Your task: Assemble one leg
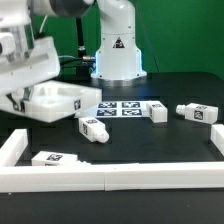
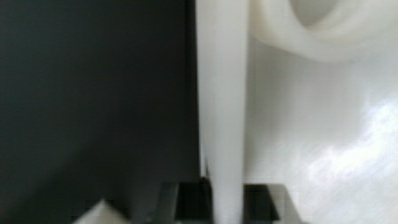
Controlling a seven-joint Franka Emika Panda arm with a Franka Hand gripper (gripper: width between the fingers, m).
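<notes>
Wrist view: pincer point(image 2: 221, 198) clamped on the white tray's wall point(image 2: 329, 130), seen edge-on (smooth, glossy), with a round hole point(image 2: 338, 20) out past the pincer.

From my remote desk, the exterior view: the marker board point(image 1: 122, 108) lies flat on the black table point(image 1: 150, 145), just toward 12 o'clock from its centre. A white rail point(image 1: 120, 180) lines the table's 6 o'clock edge, its ends turning back at 9 and 3 o'clock. A green backdrop point(image 1: 185, 35) stands at 12 o'clock.
</notes>
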